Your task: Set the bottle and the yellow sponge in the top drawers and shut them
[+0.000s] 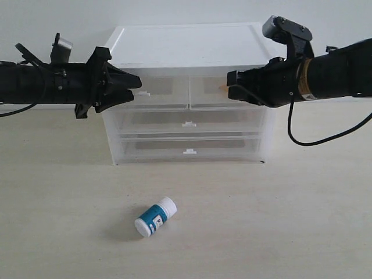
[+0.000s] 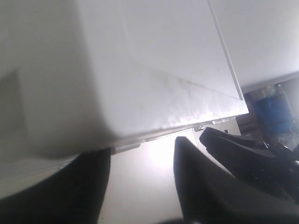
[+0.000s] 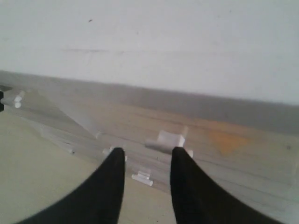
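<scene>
The bottle (image 1: 156, 217), white with a teal label, lies on its side on the table in front of the cabinet (image 1: 186, 43). The yellow sponge (image 1: 222, 88) shows as an orange patch (image 3: 229, 142) through the front of the right top drawer (image 1: 212, 87). Both top drawers look pushed in, the left one (image 1: 160, 87) holding nothing I can see. My right gripper (image 1: 231, 87) (image 3: 147, 150) stands open just short of the right drawer's white tab handle (image 3: 170, 140). My left gripper (image 1: 138, 87) (image 2: 142, 147) is open at the left drawer's tab handle (image 1: 143, 93), holding nothing.
Two wider drawers (image 1: 189, 119) with tab handles (image 1: 189, 151) sit below the top pair. The cabinet's white lid (image 2: 154, 60) hangs close over my left fingers. The right arm (image 2: 252, 161) shows dark beyond them.
</scene>
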Available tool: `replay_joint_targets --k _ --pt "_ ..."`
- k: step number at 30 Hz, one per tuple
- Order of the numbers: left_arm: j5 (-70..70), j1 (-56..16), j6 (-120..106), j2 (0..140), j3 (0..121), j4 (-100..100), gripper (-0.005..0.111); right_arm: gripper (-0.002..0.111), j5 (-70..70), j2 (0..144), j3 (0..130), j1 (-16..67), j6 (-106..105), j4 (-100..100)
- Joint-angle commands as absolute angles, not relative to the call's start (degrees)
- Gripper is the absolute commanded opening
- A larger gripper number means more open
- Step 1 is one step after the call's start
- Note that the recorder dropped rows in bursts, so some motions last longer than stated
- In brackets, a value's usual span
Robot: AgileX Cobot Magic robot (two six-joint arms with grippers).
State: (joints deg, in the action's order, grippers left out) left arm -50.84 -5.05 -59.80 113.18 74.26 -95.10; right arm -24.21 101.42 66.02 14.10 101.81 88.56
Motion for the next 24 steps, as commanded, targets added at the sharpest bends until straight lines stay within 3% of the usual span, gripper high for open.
replay_joint_targets --k 1,24 --pt "-50.61 -5.27 -59.44 113.28 74.65 -93.92 0.042 0.043 -20.02 101.43 66.64 14.95 99.22 85.78" --pt "-53.64 -5.27 -57.6 113.81 74.65 -93.78 0.042 0.043 -19.04 101.32 67.36 14.95 96.85 84.58"
